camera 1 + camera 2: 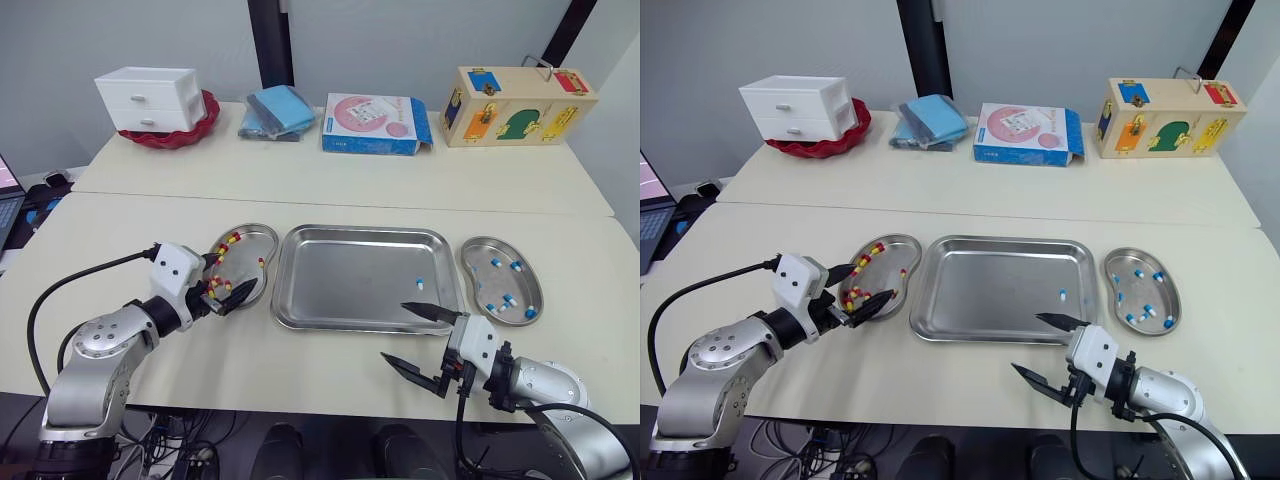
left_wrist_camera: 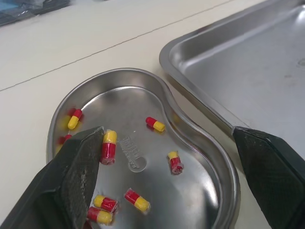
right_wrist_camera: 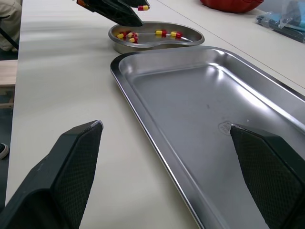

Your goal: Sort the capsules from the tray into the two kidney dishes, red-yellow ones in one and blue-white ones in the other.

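My left gripper (image 1: 228, 275) hovers open over the left kidney dish (image 1: 252, 243), which holds several red-yellow capsules (image 2: 155, 124). One red-yellow capsule (image 2: 108, 145) rests against the tip of one left finger. The steel tray (image 1: 350, 285) in the middle holds a single blue-white capsule (image 1: 420, 283) near its right side. The right kidney dish (image 1: 502, 282) contains several blue-white capsules (image 1: 508, 300). My right gripper (image 1: 415, 340) stands open at the tray's front right corner, one finger over the rim, nothing between its fingers.
Along the far table stand a white drawer box (image 1: 150, 97) on a red bowl, folded blue cloths (image 1: 278, 110), a pink and blue carton (image 1: 375, 123) and a wooden toy box (image 1: 515, 105). A laptop (image 1: 8, 200) sits off the table's left edge.
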You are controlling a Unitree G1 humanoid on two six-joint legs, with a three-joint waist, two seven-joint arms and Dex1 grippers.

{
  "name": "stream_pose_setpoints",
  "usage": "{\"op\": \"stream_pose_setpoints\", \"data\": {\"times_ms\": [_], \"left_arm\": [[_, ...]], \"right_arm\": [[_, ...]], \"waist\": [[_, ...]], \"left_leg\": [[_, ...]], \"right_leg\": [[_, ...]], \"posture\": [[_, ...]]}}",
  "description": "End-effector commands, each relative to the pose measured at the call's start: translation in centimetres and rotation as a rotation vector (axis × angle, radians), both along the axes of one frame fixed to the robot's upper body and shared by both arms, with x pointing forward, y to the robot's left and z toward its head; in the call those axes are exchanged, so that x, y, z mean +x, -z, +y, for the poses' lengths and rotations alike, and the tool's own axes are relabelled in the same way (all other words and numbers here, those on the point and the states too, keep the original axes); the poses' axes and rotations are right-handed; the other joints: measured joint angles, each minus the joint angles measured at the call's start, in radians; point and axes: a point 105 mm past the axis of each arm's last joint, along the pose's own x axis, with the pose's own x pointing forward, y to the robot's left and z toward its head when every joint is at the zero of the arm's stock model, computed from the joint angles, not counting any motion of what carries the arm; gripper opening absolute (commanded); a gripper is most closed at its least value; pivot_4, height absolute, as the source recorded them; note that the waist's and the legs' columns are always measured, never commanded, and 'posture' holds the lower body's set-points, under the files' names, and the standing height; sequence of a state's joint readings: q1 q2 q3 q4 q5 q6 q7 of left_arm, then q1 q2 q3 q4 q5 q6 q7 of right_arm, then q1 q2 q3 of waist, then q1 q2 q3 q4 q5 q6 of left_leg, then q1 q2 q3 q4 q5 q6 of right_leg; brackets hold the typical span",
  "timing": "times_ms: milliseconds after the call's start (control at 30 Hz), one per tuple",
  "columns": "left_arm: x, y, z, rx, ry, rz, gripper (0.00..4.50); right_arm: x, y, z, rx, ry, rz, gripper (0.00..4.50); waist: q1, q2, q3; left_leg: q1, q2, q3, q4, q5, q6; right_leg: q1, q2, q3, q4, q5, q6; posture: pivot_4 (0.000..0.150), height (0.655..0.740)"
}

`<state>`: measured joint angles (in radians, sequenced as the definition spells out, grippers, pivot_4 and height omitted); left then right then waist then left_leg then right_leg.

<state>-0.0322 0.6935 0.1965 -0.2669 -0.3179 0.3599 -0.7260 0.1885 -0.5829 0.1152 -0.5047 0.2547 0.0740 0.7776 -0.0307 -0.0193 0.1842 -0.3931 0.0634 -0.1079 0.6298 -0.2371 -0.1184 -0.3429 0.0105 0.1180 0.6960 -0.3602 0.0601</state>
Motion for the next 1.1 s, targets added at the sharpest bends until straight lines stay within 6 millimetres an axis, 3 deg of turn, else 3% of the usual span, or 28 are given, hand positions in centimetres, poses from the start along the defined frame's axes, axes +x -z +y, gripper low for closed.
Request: {"op": "stream_pose_setpoints", "data": {"times_ms": [33, 100, 267, 333, 400, 533, 633, 733, 900, 1100], "left_arm": [[-0.4, -0.7, -0.3, 0.148, 0.109, -0.079, 4.43], [-0.4, -0.6, -0.1, 0.253, 0.165, -0.128, 4.43], [0.2, -1.5, 0.5, 0.286, 0.168, -0.229, 4.43], [0.8, -1.5, 1.1, 0.162, 0.073, -0.181, 4.43], [1.7, -1.9, 1.8, -0.146, -0.083, -0.06, 4.43], [1.1, -1.7, 0.7, 0.076, 0.034, -0.127, 4.43], [2.0, -2.6, 1.3, -0.16, -0.092, -0.065, 4.43], [1.9, -2.9, 0.9, -0.138, -0.062, -0.062, 4.43], [1.2, -3.9, 0.6, -0.151, -0.036, -0.066, 4.43], [-2.2, -4.5, 1.0, -0.18, 0.064, 0.05, 4.43]], "right_arm": [[-0.3, -1.0, 0.2, 0.008, -0.009, -0.043, 4.5], [-0.3, -1.0, 0.3, 0.008, -0.009, -0.043, 4.5], [-0.4, -1.1, 0.3, 0.01, -0.009, -0.042, 4.5], [-0.4, -1.1, 0.3, 0.01, -0.008, -0.041, 4.5], [-0.5, -1.1, 0.3, 0.01, -0.008, -0.039, 4.5], [-0.5, -1.1, 0.3, 0.008, -0.006, -0.037, 4.5], [-0.6, -1.1, 0.3, 0.008, -0.005, -0.036, 4.5], [-0.7, -1.1, 0.3, 0.007, -0.009, -0.032, 4.5], [-0.8, -1.1, 0.2, 0.008, -0.003, -0.034, 4.5], [-0.8, -1.5, -0.5, 0.011, 0.031, -0.049, 4.5]], "waist": [[0.0, 0.0, 0.0], [0.0, 0.0, 0.0], [0.001, 0.0, 0.0], [0.0, 0.001, 0.0], [0.001, 0.001, 0.0], [-0.002, -0.001, 0.001], [-0.001, -0.001, 0.001], [-0.002, -0.001, 0.001], [-0.001, -0.001, 0.001], [-0.006, -0.001, 0.001]], "left_leg": [[0.0, 0.0, 0.0, 0.0, 0.0, 0.0], [0.0, 0.0, 0.0, 0.0, 0.0, 0.0], [0.0, 0.0, 0.0, 0.0, 0.0, 0.0], [0.0, 0.0, 0.001, 0.0, 0.0, 0.0], [-0.001, 0.0, 0.0, 0.0, 0.0, 0.0], [-0.001, 0.001, -0.001, 0.0, 0.0, 0.0], [-0.001, 0.001, 0.0, 0.0, 0.0, 0.0], [-0.001, 0.001, -0.001, 0.0, 0.0, 0.0], [-0.001, 0.001, 0.0, 0.0, 0.0, 0.0], [-0.001, 0.001, 0.0, -0.001, 0.0, 0.0]], "right_leg": [[0.0, 0.0, 0.0, 0.0, 0.0, 0.0], [0.0, 0.0, 0.0, 0.0, 0.0, 0.0], [-0.001, 0.0, 0.0, 0.0, 0.0, 0.0], [-0.001, 0.0, 0.0, 0.0, 0.0, 0.0], [0.0, 0.0, 0.0, 0.0, 0.0, 0.0], [-0.001, 0.001, -0.001, 0.0, 0.0, 0.0], [-0.001, 0.0, 0.0, 0.0, 0.0, 0.0], [-0.001, 0.001, -0.001, 0.0, 0.0, 0.0], [-0.001, 0.0, -0.001, 0.0, 0.0, 0.0], [-0.001, 0.001, 0.0, 0.0, 0.0, 0.0]], "posture": [[0.15, 0.74], [0.15, 0.74], [0.15, 0.74], [0.15, 0.74], [0.15, 0.74], [0.15, 0.74], [0.15, 0.74], [0.15, 0.74], [0.15, 0.74], [0.15, 0.74]]}}
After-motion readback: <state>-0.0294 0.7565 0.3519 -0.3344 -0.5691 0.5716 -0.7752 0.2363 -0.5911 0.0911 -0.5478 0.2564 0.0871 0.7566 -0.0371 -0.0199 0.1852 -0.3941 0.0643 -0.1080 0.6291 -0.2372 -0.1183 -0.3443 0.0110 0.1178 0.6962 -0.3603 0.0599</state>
